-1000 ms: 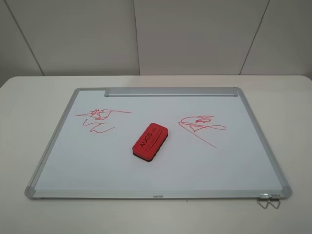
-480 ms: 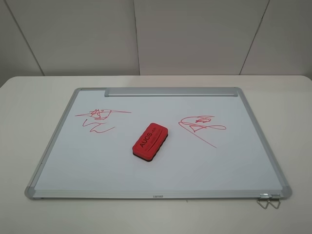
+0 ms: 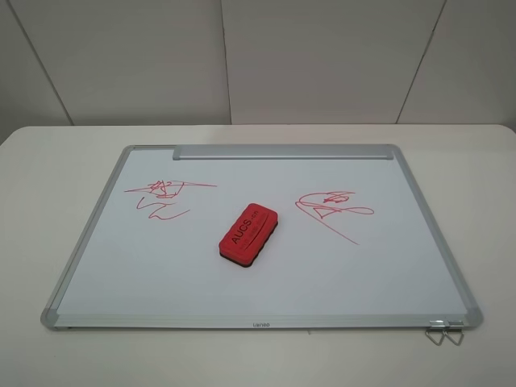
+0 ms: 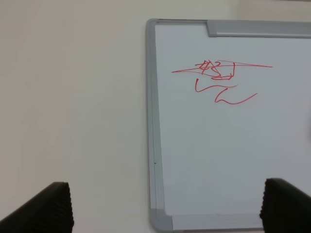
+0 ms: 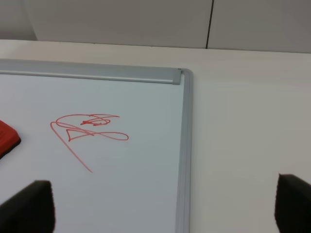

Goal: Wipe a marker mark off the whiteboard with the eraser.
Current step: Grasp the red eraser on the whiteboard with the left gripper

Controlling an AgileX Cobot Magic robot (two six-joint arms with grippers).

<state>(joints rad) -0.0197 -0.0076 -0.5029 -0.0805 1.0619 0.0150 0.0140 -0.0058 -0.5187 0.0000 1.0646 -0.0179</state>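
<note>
1. Stage of the task, judged from the layout: wiping has not begun, and the step in hand is the reach for the eraser.
2. Nearest, the left gripper [image 4: 167,208] shows in its wrist view as two dark fingertips [image 4: 48,208] spread wide. It is empty and touches nothing. It hangs above the near left corner of the whiteboard [image 4: 204,160].
3. The right gripper [image 5: 161,206] is likewise spread wide and empty, above the board's right edge. Neither arm appears in the high view.
4. The whiteboard [image 3: 161,274] lies flat on a white table [image 3: 48,161]. A small logo [image 3: 260,324] sits on its near rail, and a wire clip [image 3: 443,332] sits at its near right corner.
5. The eraser [image 3: 248,232] is a red block lying felt-side down near the middle of the board, slanted. It is well apart from both grippers. Picking it up likely calls for jaws turned to match that slant, closing across its narrow sides.
6. Farther back on the left is the marker mark [image 3: 165,197], a thin red scribble with a long level stroke and a zigzag below. It is intact. Clearing it would need the felt pressed flat and swept along that stroke, and the left arm is the closer one.
7. Level with it on the right is a red looped scribble [image 3: 332,208] with a diagonal tail, which is not the target.
8. Farthest, a silver tray bar [image 3: 282,151] runs along the board's far edge.
</note>
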